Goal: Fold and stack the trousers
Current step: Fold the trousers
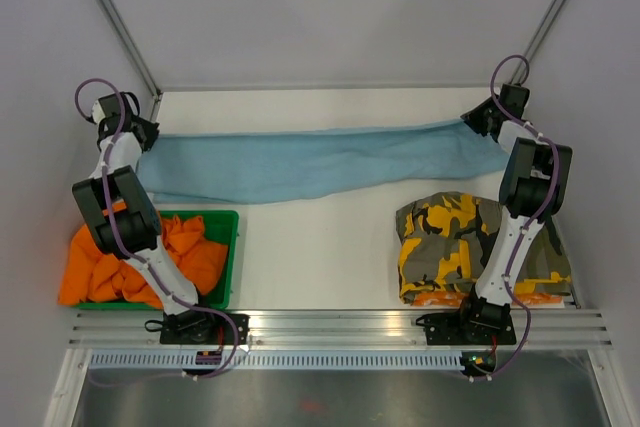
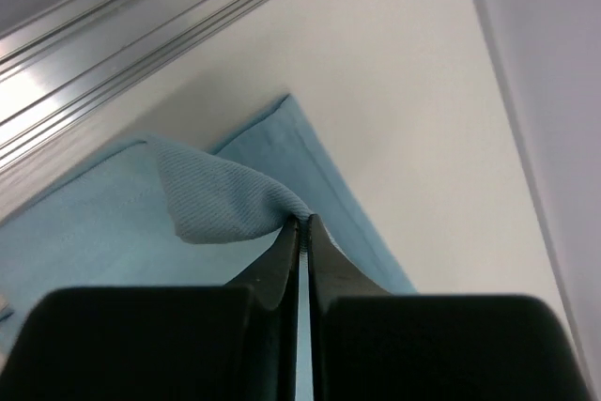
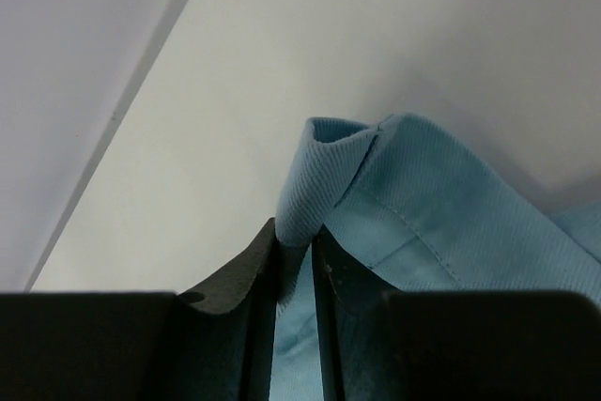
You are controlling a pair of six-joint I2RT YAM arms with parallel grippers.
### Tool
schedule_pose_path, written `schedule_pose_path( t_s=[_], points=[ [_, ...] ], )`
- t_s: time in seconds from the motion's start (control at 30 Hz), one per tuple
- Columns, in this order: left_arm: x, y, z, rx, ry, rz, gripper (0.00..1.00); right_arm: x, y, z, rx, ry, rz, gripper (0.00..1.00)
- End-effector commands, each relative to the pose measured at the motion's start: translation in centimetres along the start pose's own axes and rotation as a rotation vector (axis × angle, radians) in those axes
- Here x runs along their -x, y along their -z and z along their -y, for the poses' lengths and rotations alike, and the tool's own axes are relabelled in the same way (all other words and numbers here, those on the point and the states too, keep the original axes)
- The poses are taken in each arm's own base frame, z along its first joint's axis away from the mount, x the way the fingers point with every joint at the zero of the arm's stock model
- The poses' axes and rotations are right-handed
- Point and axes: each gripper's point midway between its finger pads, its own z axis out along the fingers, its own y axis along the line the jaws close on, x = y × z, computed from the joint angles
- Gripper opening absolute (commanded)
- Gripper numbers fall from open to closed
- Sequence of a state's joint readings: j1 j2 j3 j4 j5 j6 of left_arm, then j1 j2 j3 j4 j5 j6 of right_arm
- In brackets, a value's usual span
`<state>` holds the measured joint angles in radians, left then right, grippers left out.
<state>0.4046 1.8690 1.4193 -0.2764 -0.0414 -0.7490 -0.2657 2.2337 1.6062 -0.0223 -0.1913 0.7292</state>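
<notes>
Pinching the left end of the light-blue trousers point(image 1: 310, 162), the left gripper point(image 2: 302, 223) is clamped tight on cloth that stretches across the far tabletop point(image 1: 320, 257) to the right gripper point(image 3: 296, 237), which is closed narrowly on a folded hem, with camouflage trousers point(image 1: 440, 237) lying near right.

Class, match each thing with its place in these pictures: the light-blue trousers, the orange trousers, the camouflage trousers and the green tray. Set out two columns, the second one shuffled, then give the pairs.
Things:
1 light-blue trousers
2 orange trousers
3 camouflage trousers
4 green tray

Places:
A in a pile at the near right of the table
B stretched between the left gripper and the right gripper
C at the near left, holding cloth
D heaped in the tray

Pairs: 1-B, 2-D, 3-A, 4-C
</notes>
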Motion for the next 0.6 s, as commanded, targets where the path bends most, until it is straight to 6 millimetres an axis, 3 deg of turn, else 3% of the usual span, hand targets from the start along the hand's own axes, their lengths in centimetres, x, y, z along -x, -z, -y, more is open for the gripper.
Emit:
schedule_pose_path(
  t_s=[0.0, 0.17, 0.2, 0.23, 0.3, 0.33, 0.43, 0.5, 0.57],
  points=[
    [2.4, -2.0, 2.5, -0.096, 0.015, 0.072, 0.02, 2.7, -0.7, -2.8, 0.109, 0.008, 0.067, 0.25],
    [1.0, -5.6, 6.0, -0.208, 0.003, 0.036, 0.02, 2.6, -2.4, -3.3, 0.154, 0.001, 0.049, 0.26],
    [0.7, -6.1, 6.3, -0.206, -0.011, 0.028, 0.02, 2.6, -2.4, -3.4, 0.156, 0.000, 0.051, 0.29],
    [1.1, -6.1, 7.2, -0.209, -0.020, 0.028, 0.02, 2.7, -2.5, -3.4, 0.156, 0.006, 0.053, 0.38],
    [0.1, -7.5, 6.9, -0.167, -0.033, 0.009, 0.05, 2.9, -2.3, -3.6, 0.157, 0.024, 0.055, 0.46],
    [0.6, -7.6, 7.2, -0.164, -0.031, 0.018, 0.10, 3.3, -2.1, -3.9, 0.167, 0.051, 0.060, 0.56],
    [1.2, -7.4, 7.4, -0.157, -0.028, 0.035, 0.21, 4.2, -1.7, -5.2, 0.205, 0.099, 0.068, 0.72],
    [2.0, -6.8, 7.9, -0.168, -0.038, 0.051, 0.29, 4.6, -1.4, -6.0, 0.234, 0.128, 0.058, 0.74],
    [2.7, -5.8, 9.0, -0.198, -0.046, 0.059, 0.42, 5.1, -0.5, -7.4, 0.275, 0.151, 0.039, 0.75]
  ],
)
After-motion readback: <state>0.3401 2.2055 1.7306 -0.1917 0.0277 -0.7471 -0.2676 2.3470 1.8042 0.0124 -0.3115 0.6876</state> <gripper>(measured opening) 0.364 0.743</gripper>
